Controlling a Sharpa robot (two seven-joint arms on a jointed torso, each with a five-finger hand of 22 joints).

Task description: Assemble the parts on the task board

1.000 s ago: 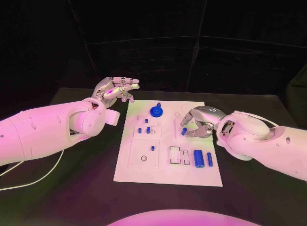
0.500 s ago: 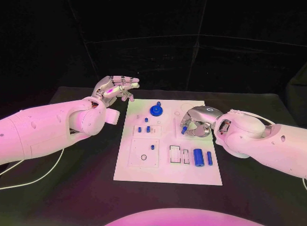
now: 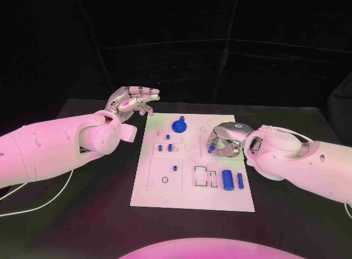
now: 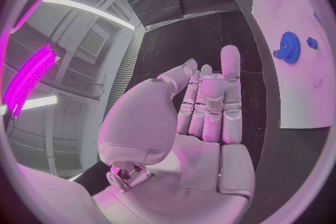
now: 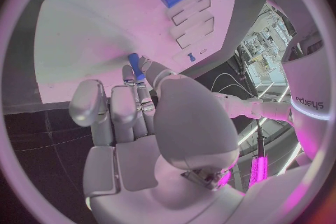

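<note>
The white task board lies in the middle of the black table. My right hand hovers low over the board's right middle and pinches a small blue peg between thumb and fingertips; in the right wrist view the peg points at the board. My left hand is raised beyond the board's far left corner, fingers stretched out, holding nothing; the left wrist view shows its bare palm. A blue gear stands at the far end of the board.
Small blue pegs stand left of centre on the board. A thick blue cylinder and a thinner one lie near its right front, beside rectangular slots. A white cable trails across the table's left side.
My right hand has turned a little and drawn slightly left over the board, the peg still pinched. The left hand has hardly moved.
</note>
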